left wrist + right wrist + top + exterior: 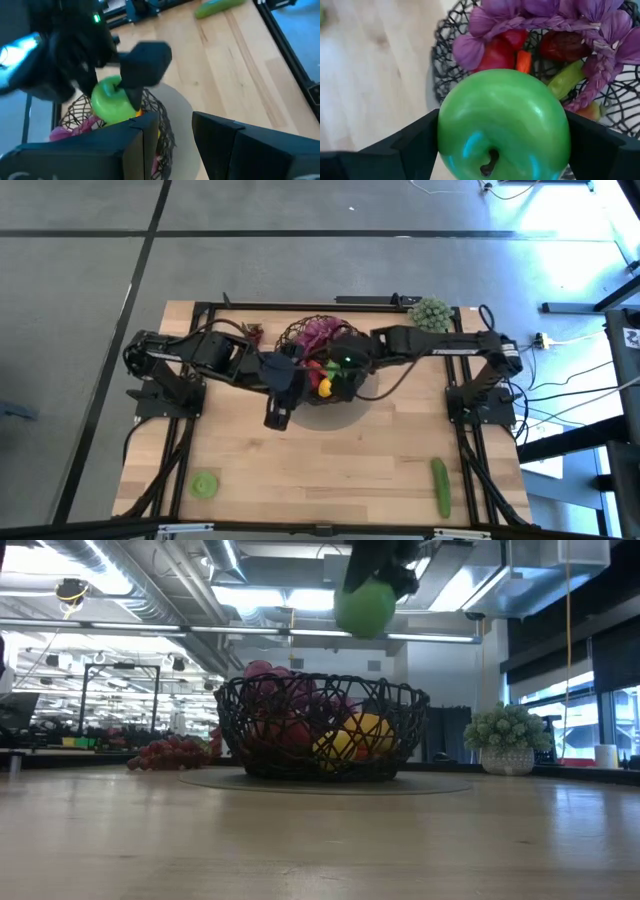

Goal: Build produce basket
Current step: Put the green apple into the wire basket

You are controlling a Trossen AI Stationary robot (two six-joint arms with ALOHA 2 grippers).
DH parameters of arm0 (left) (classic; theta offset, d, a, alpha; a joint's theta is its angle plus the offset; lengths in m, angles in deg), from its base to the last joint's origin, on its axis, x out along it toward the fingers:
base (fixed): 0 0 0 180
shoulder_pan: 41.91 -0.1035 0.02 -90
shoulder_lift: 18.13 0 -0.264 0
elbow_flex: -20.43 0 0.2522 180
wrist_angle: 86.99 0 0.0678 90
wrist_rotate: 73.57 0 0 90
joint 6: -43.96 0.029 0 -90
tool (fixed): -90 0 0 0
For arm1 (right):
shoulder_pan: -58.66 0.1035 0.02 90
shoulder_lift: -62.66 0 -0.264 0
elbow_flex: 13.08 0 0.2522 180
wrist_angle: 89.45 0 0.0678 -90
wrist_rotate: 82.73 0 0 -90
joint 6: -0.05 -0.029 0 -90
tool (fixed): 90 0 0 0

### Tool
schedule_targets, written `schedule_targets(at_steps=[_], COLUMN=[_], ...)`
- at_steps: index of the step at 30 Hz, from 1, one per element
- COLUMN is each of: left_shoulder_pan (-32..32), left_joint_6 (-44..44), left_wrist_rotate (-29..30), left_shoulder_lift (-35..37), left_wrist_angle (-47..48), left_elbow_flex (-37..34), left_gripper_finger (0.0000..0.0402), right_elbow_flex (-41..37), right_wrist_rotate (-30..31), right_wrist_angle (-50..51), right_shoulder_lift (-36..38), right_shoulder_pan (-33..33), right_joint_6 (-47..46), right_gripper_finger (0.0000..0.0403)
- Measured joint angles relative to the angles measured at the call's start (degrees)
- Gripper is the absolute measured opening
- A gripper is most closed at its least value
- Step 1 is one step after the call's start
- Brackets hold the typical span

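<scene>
Right gripper (502, 132) hangs over the basket (322, 365) at worktop (330, 470) centre, fingers spread wide around a green apple (504, 125), clamped on both sides, stem end facing the wrist camera. Low view: apple (365, 607) held well above the basket rim (320, 685). Basket sits on a round pale mat; inside are purple woven produce (560, 20), red pieces, an orange carrot (523, 61), a yellow lemon (358, 735). Left gripper (278, 412) sits just beside the basket's near-left edge, fingers narrow, nothing between them. Outside the basket: a green apple (205, 484) near-left, a cucumber (440, 485) near-right, grapes (172, 752) far-left, a pale green bumpy cluster (430, 313) far-right.
</scene>
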Motion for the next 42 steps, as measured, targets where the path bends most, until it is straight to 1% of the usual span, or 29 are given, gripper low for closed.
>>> schedule_targets(at_steps=[2,4,5,7,9,11,13,17,20,26,29,32,37,42], left_shoulder_pan=[0.00,0.12,0.12,0.00,-0.09,-0.10,-0.39,-1.68,-2.30,-2.50,-2.87,-3.01,-2.94,-2.94], left_joint_6=[-0.35,-0.90,-2.41,-6.03,-8.85,-11.35,-14.12,-20.07,-22.31,-22.53,-22.69,-22.83,-22.81,-22.81], left_wrist_rotate=[0.19,2.31,4.40,10.52,16.19,20.45,23.09,24.07,24.00,23.98,23.95,23.98,23.95,23.96], left_shoulder_lift=[0.01,0.01,0.00,0.00,0.01,0.00,0.00,0.00,0.00,0.00,0.00,0.00,0.00,0.00], left_wrist_angle=[-0.44,-0.34,-0.05,1.35,3.79,6.29,8.38,10.00,10.00,9.99,9.97,9.97,9.95,9.95], left_elbow_flex=[0.00,0.00,0.00,0.00,0.00,0.00,0.00,0.00,0.00,0.00,0.00,0.00,0.00,0.00], left_gripper_finger=[0.0110,0.0110,0.0110,0.0110,0.0110,0.0110,0.0110,0.0110,0.0110,0.0110,0.0110,0.0110,0.0110,0.0110], right_elbow_flex=[0.00,0.00,0.00,0.00,0.00,0.00,0.00,-0.02,-0.02,-0.04,-0.04,-0.04,-0.04,-0.04], right_wrist_rotate=[-1.25,-1.28,-1.28,-1.63,-3.12,-4.10,-5.57,-9.04,-10.44,-10.86,-11.23,-14.16,-17.85,-17.90], right_wrist_angle=[-0.01,-0.03,-0.10,-0.26,-0.63,-1.60,-2.74,-4.69,-6.28,-7.14,-7.35,-7.54,-8.32,-9.16], right_shoulder_lift=[-1.08,-1.96,-2.39,-3.36,-4.22,-5.33,-6.66,-9.66,-12.35,-16.35,-16.99,-17.07,-17.08,-17.08], right_shoulder_pan=[-1.54,-3.02,-3.78,-5.17,-6.56,-7.86,-9.31,-12.49,-14.44,-16.98,-17.37,-17.56,-17.50,-17.54], right_joint_6=[1.64,2.19,2.38,2.67,4.09,6.48,9.49,13.39,17.47,21.46,22.03,23.65,25.00,25.60], right_gripper_finger=[0.0336,0.0337,0.0337,0.0337,0.0337,0.0337,0.0337,0.0337,0.0337,0.0338,0.0338,0.0340,0.0358,0.0374])
